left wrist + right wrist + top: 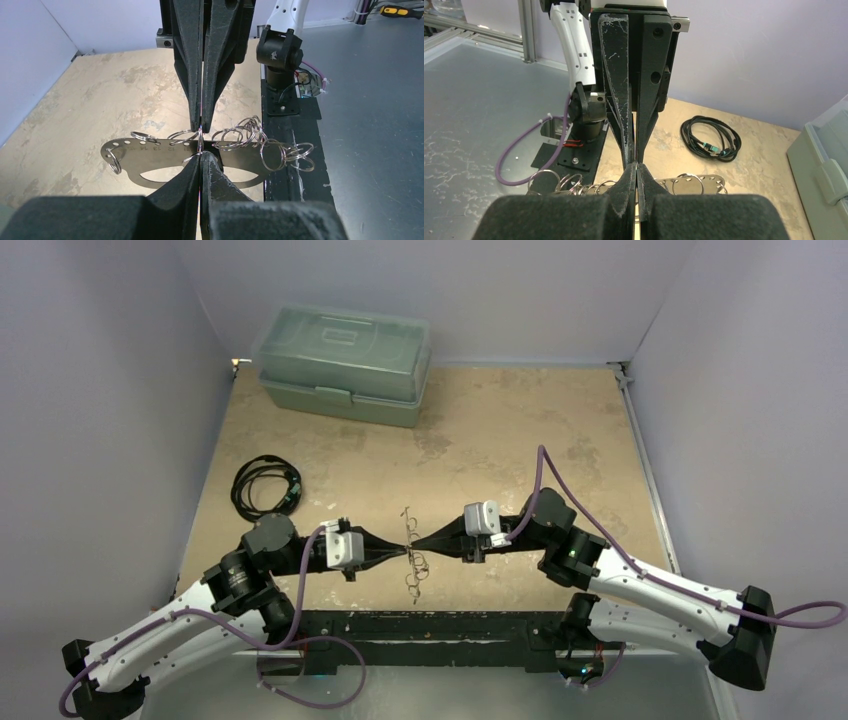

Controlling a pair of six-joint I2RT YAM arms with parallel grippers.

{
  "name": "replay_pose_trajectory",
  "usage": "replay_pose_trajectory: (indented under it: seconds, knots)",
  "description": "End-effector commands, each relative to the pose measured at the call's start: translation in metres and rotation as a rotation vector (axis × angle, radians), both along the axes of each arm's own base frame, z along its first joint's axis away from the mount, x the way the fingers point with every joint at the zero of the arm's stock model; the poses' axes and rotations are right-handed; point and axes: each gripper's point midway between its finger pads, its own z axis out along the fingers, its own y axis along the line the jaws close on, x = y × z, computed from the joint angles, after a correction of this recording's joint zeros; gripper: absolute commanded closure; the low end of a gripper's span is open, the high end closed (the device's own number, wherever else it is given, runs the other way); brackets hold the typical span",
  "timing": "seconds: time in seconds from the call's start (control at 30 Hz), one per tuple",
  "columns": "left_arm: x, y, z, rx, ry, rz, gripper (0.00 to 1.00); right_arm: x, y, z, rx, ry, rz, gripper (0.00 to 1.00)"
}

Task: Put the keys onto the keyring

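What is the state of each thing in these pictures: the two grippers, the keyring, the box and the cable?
left gripper: shut on the keyring.
right gripper: shut on the keyring, from the opposite side.
keyring: pinched between both grippers, with small rings hanging on it.
green box: lid closed.
black cable: coiled, not held.

Pale lavender walls (100, 390) enclose three sides of a tan, mottled table (520, 430) under even light. A translucent grey-green lidded box (345, 365) sits at its far left corner, with a coiled black cable (265, 485) nearer. A dull grey metal surface (370, 125) lies beyond the table's near edge.
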Motion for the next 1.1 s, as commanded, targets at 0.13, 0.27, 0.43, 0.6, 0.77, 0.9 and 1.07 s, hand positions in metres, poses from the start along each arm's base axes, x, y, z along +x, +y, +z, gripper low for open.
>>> replay_pose_trajectory:
  seconds: [0.13, 0.27, 0.43, 0.6, 0.77, 0.9, 1.07]
  knots:
    - [-0.003, -0.001, 0.011, -0.028, -0.024, -0.023, 1.00, -0.003, -0.001, 0.021, 0.048, -0.034, 0.013, 1.00]
    - [-0.002, -0.001, 0.011, -0.025, -0.017, -0.021, 1.00, -0.002, -0.005, 0.026, 0.074, -0.039, -0.008, 1.00]
    - [-0.005, -0.004, 0.007, -0.017, 0.001, -0.042, 1.00, -0.003, -0.009, 0.031, 0.102, -0.044, -0.020, 1.00]
    - [-0.007, -0.006, 0.004, -0.008, 0.016, -0.059, 1.00, -0.002, -0.010, 0.032, 0.109, -0.047, -0.027, 1.00]
    - [-0.007, -0.007, 0.004, -0.009, 0.023, -0.062, 1.00, -0.002, -0.009, 0.032, 0.108, -0.046, -0.027, 1.00]
    - [-0.007, -0.009, 0.005, -0.019, 0.045, -0.066, 1.00, -0.002, -0.009, 0.032, 0.111, -0.044, -0.028, 1.00]
    - [-0.007, -0.013, 0.008, -0.034, 0.071, -0.076, 1.00, -0.002, -0.006, 0.030, 0.105, -0.039, -0.019, 1.00]
